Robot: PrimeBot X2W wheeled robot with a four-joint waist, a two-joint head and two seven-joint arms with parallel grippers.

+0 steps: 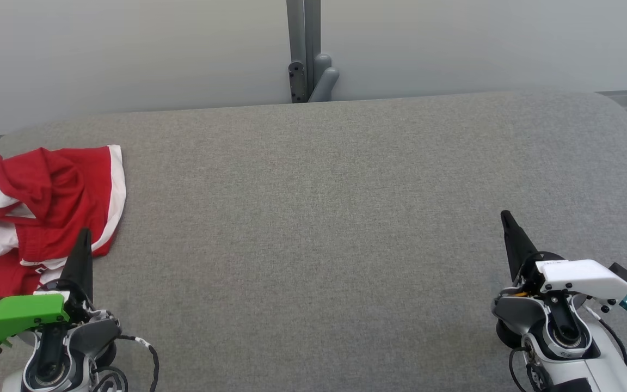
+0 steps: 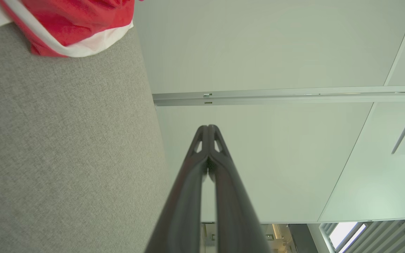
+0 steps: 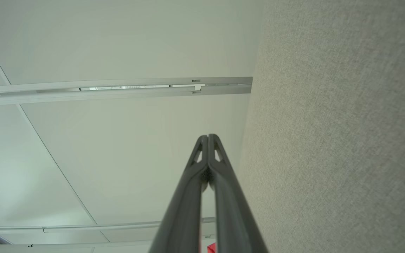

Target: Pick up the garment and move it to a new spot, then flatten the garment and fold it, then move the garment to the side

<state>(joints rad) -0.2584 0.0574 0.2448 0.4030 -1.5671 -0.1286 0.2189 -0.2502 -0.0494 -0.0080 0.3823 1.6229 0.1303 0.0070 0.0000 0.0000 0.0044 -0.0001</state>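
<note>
Grey fabric bench (image 1: pixel 313 218) carries a crumpled red-and-white garment (image 1: pixel 57 185); left pincer (image 1: pixel 84 239) and right pincer (image 1: pixel 507 220) closed, empty. We would open left onto a raised fold.

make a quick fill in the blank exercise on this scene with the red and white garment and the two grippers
1. The red and white fabric garment lies bunched at the ____ end of the grey cloth-covered table.
2. The left gripper, two long dark fingers, is ____ (open or shut).
3. The right gripper grips ____.
4. The plastic cover behind the left gripper is coloured ____.
Missing words: left, shut, nothing, green.
</note>
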